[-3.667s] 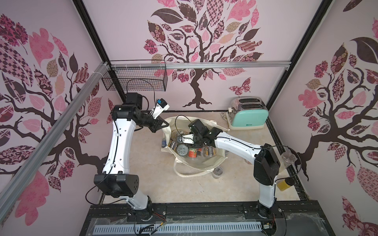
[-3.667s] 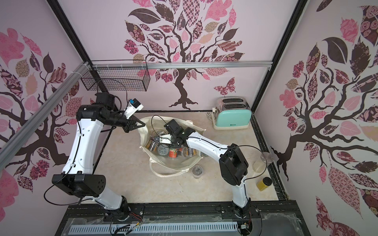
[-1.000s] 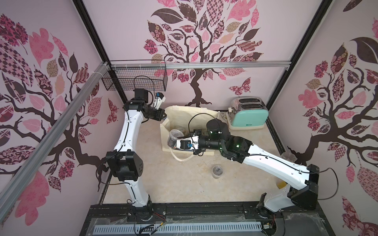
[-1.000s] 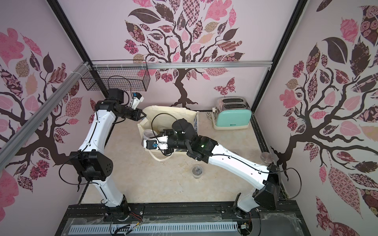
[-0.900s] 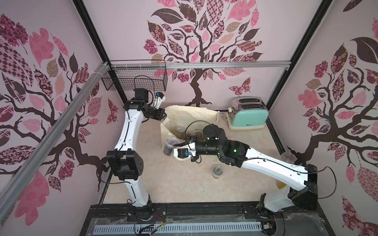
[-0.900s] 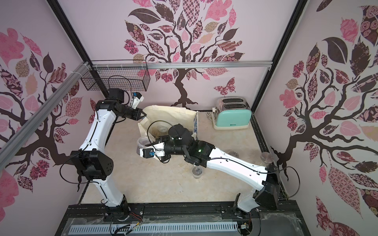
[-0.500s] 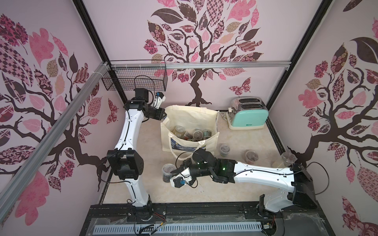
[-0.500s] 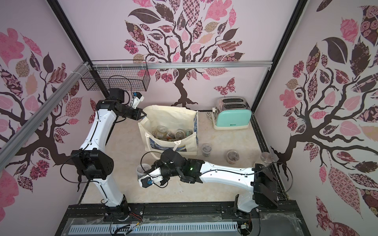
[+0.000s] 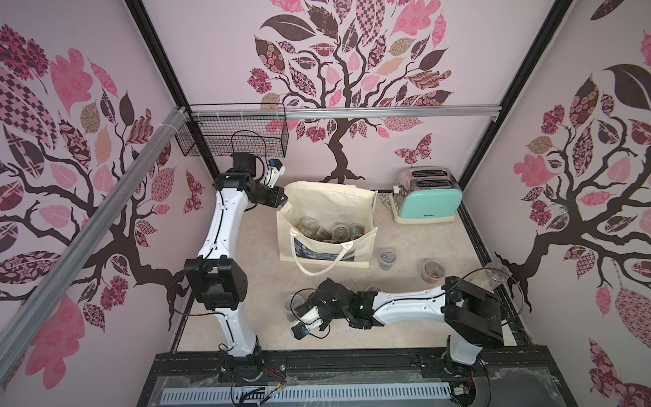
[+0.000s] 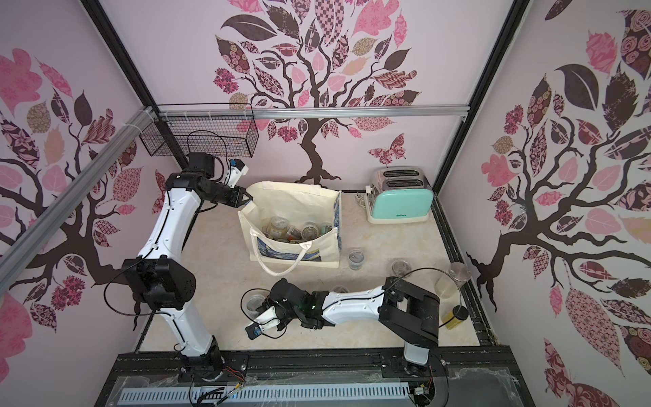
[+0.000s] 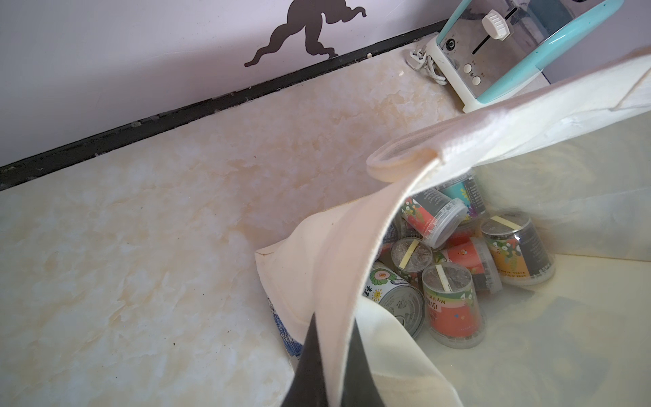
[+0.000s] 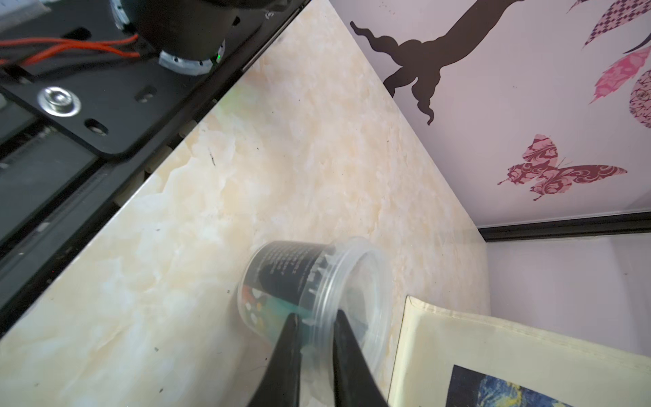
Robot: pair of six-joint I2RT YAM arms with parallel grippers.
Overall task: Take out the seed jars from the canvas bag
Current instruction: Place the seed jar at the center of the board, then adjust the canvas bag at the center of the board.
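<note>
So the left arm (image 9: 225, 229) is stretched toward the back of the table (image 9: 253, 246) with its elbow bent, and the left gripper (image 9: 283, 198) is pinched tight on the rim of the canvas bag (image 11: 352, 246). The right arm (image 9: 405, 306) lies low, reaching sideways across the front. The right gripper (image 12: 317, 319) is clamped on the wall of a seed jar (image 12: 281, 267), one finger on either side of its rim.

Mock-kitchen robot booth: decal walls (image 9: 373, 158), marble-look counter (image 9: 422, 239), toaster (image 9: 428, 202)

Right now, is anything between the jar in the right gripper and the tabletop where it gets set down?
Nothing visible. The right gripper pinches the seed jar by its rim over bare table; the canvas bag stands apart, farther back.
</note>
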